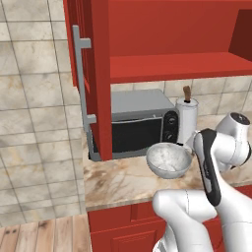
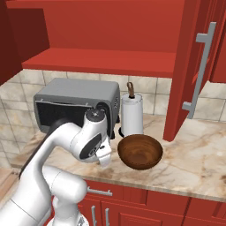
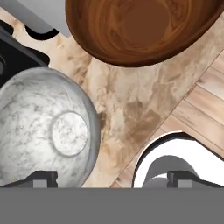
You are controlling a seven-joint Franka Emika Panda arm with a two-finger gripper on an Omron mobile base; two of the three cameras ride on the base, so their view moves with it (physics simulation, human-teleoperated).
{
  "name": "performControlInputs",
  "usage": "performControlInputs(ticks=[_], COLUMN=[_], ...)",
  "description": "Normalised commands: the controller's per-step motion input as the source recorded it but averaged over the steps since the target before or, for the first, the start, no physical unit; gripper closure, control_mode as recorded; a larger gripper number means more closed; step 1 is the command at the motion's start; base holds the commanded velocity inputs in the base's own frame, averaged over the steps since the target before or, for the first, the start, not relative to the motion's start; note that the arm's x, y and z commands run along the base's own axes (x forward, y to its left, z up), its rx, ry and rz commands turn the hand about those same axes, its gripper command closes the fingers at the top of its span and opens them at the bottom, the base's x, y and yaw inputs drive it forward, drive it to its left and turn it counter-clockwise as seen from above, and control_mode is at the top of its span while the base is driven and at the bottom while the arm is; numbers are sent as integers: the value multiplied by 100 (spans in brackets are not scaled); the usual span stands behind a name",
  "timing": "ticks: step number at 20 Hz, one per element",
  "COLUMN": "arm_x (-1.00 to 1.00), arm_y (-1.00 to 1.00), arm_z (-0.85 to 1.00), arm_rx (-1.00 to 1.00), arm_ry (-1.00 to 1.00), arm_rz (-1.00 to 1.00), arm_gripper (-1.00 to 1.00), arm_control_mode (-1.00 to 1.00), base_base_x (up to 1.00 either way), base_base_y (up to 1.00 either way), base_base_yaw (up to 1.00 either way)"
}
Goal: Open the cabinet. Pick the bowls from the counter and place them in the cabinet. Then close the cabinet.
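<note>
Two red cabinet (image 2: 106, 35) doors stand swung wide across the upper frame, the marbled counter (image 2: 194, 154) bare toward its lower-right edge, the wood bowl mid-frame beside the spread gripper, the speckled marble bowl (image 1: 169, 160) hidden behind the arm.

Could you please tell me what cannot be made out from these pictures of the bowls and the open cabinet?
- Marble bowl: right base view, hidden behind the arm.
- Wooden bowl: left base view, hidden behind the arm; hand view, top edge cuts its rim.
- Cabinet: top cut off in both base views.
- Gripper: fingertips barely rise at the hand view's bottom edge.
</note>
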Motion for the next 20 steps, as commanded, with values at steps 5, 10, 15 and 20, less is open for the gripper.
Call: performControlInputs(ticks=[5,10,15,20], arm_x=[21,28,32,29], arm_y=[0,0,0,0], arm_z=[-31,-25,-20,-24], arm_rx=[0,0,0,0], arm_ry=[0,0,0,0], arm_rz=[0,0,0,0], arm_gripper=[-100,-100,-100,-100], arm_control_mode=[-100,-100,-100,-100], base_base_x=[0,0,0,0], base_base_y=[0,0,0,0], base_base_yaw=[0,0,0,0])
